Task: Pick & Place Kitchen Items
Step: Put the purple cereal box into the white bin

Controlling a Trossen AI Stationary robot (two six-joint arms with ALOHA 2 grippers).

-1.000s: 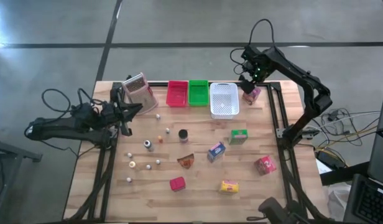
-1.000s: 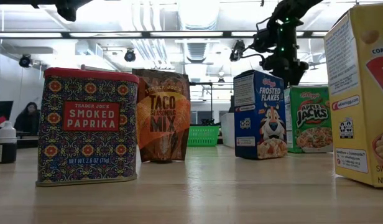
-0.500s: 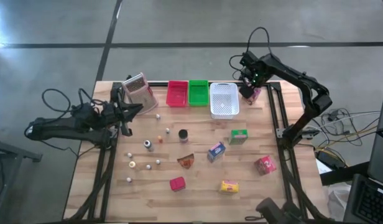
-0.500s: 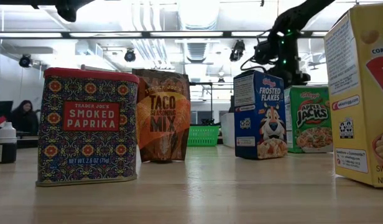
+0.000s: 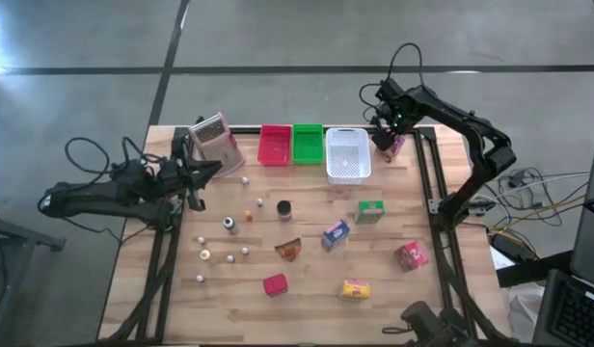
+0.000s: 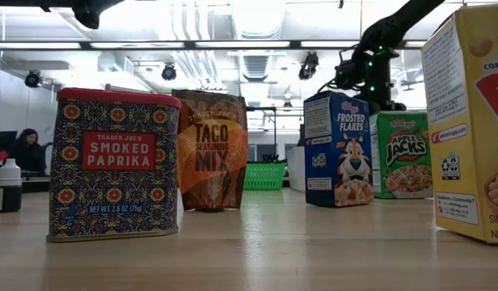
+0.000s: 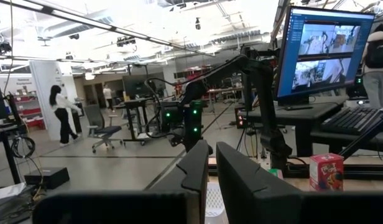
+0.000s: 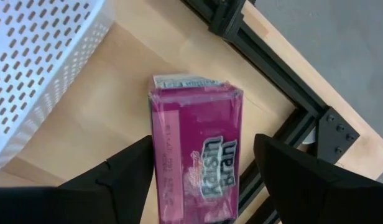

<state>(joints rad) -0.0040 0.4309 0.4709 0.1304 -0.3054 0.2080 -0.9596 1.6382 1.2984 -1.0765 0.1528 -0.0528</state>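
Straddling the pink box by the white tray

My right gripper (image 8: 198, 177) has its fingers spread wide either side of the pink packet (image 8: 194, 146), which lies on the table between the white tray (image 8: 39, 74) and the black frame rail (image 8: 285, 93). My worry is clipping that rail, or nudging the packet askew as I squeeze. My left gripper (image 7: 210, 180) waits pinched together and empty at the table's left edge.

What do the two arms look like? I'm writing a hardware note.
Both arms are dark, jointed and slim. The right arm has a black cable looping above its wrist and small green lights near the right gripper, whose fingers are broad, black wedges. The left arm trails black cables; the left gripper has flat dark fingers.
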